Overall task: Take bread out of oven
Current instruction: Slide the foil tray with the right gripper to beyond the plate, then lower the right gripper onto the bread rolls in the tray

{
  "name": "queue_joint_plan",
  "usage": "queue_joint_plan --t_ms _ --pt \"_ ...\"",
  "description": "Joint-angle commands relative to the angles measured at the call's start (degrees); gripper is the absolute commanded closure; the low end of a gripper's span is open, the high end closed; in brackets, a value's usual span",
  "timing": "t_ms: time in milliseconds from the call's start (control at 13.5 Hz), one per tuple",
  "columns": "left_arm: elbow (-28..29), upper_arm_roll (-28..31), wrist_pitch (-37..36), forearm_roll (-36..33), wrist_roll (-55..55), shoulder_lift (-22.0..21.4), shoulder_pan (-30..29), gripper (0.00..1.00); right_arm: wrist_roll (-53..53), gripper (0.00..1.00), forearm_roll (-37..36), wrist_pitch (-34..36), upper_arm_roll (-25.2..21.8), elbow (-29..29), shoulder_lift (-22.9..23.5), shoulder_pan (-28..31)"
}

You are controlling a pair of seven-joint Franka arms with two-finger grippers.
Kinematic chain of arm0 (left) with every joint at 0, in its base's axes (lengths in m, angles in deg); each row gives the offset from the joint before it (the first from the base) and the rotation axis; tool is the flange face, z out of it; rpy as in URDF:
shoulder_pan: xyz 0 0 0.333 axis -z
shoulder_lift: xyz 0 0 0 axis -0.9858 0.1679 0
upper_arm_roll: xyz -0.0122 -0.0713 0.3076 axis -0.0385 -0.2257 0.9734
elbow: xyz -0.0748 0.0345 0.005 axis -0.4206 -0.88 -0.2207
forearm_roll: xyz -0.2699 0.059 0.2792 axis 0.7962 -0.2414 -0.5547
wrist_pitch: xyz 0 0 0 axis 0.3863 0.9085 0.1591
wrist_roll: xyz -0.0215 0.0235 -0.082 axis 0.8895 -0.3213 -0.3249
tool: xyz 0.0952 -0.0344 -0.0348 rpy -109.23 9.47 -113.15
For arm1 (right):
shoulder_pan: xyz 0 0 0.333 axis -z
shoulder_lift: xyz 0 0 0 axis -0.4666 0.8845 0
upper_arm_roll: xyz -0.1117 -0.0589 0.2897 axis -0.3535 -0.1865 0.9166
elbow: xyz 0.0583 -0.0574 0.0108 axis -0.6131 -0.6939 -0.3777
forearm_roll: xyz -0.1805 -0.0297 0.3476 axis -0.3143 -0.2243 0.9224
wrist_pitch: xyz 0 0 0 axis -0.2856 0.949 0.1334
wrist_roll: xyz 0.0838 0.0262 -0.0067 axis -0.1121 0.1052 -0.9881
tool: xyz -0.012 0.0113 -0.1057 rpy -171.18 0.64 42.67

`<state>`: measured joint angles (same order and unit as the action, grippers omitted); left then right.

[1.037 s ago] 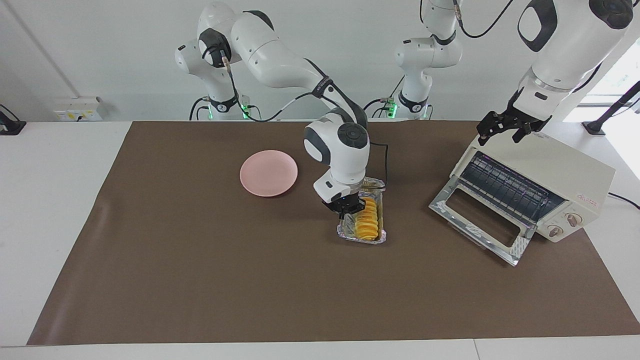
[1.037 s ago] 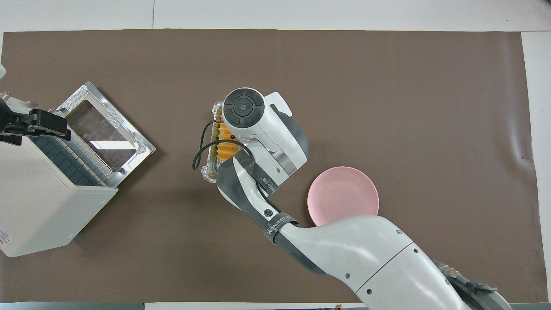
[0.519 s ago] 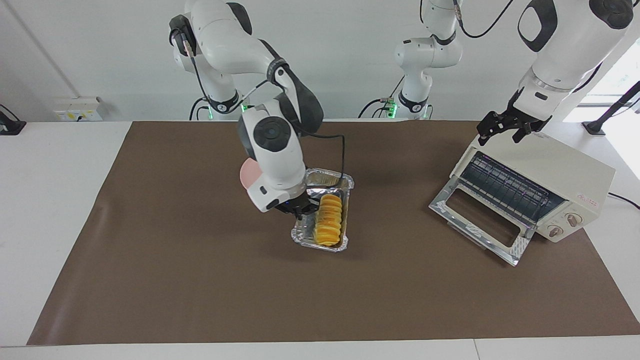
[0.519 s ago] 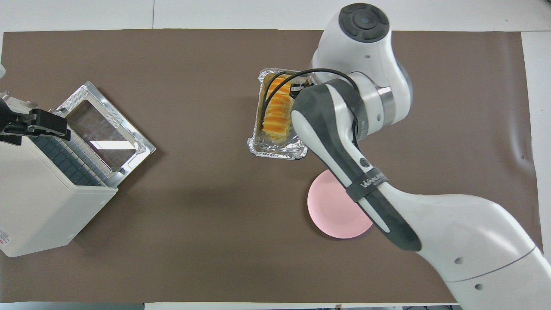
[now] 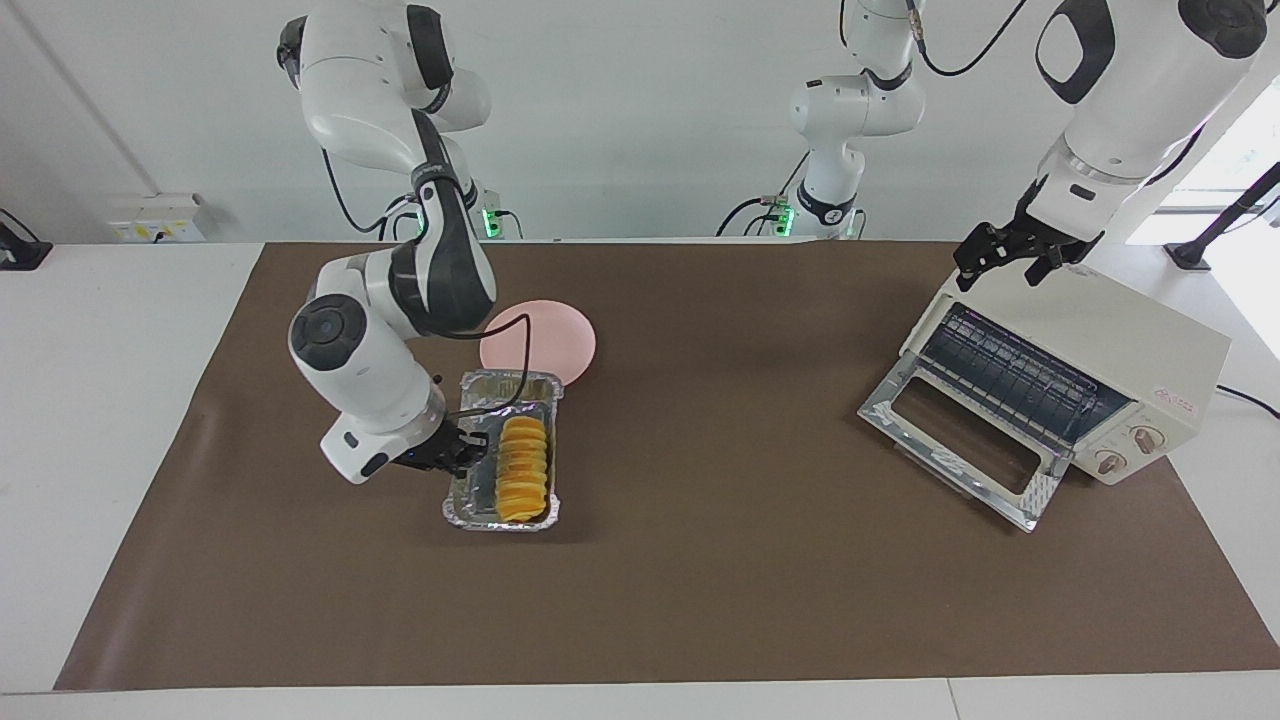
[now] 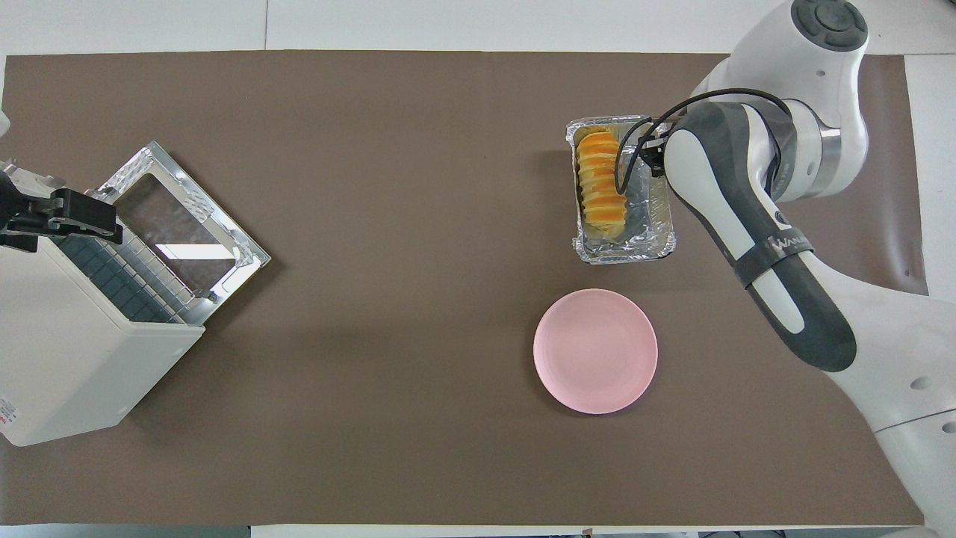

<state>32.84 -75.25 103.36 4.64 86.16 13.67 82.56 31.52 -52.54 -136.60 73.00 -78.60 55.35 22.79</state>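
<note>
The bread (image 5: 523, 468) (image 6: 600, 187), a ridged golden loaf, lies in a silver foil tray (image 5: 510, 380) (image 6: 627, 252). My right gripper (image 5: 470, 452) (image 6: 656, 153) is shut on the tray's long rim, on the side toward the right arm's end of the table. The tray is held in the air above the brown mat. The cream oven (image 5: 1130, 340) (image 6: 67, 351) stands at the left arm's end, its glass door (image 5: 955, 440) (image 6: 187, 224) dropped open and its rack bare. My left gripper (image 5: 1010, 258) (image 6: 52, 217) waits open over the oven's top front edge.
A round pink plate (image 5: 550, 340) (image 6: 595, 351) lies on the mat beside the tray, nearer to the robots. A black cable loops from the right wrist over the tray. The brown mat (image 5: 700, 600) covers most of the white table.
The right arm has swept the tray with the bread from the table's middle past the plate toward the right arm's end. The left gripper has not moved.
</note>
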Motion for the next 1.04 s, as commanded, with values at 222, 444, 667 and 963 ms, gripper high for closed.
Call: queue_joint_plan --t_ms 222,444,667,963 --pt "-0.3 -0.1 -0.1 1.1 0.6 -0.2 -0.6 0.0 -3.2 1.0 -0.9 -11.8 0.5 -12.1 -2.8 3.4" --pt "-0.3 -0.1 -0.1 1.1 0.6 -0.2 -0.6 0.0 -3.1 1.0 -0.9 -13.8 0.5 -13.7 -3.1 3.2" --pt "-0.3 -0.1 -0.1 1.1 0.6 -0.3 -0.6 0.0 -3.0 0.78 -0.9 -12.8 0.5 -13.0 -3.1 3.4" --pt "-0.3 -0.1 -0.1 1.1 0.6 -0.2 -0.6 0.0 -0.1 0.33 -0.6 -11.2 0.3 -12.1 -3.0 3.4"
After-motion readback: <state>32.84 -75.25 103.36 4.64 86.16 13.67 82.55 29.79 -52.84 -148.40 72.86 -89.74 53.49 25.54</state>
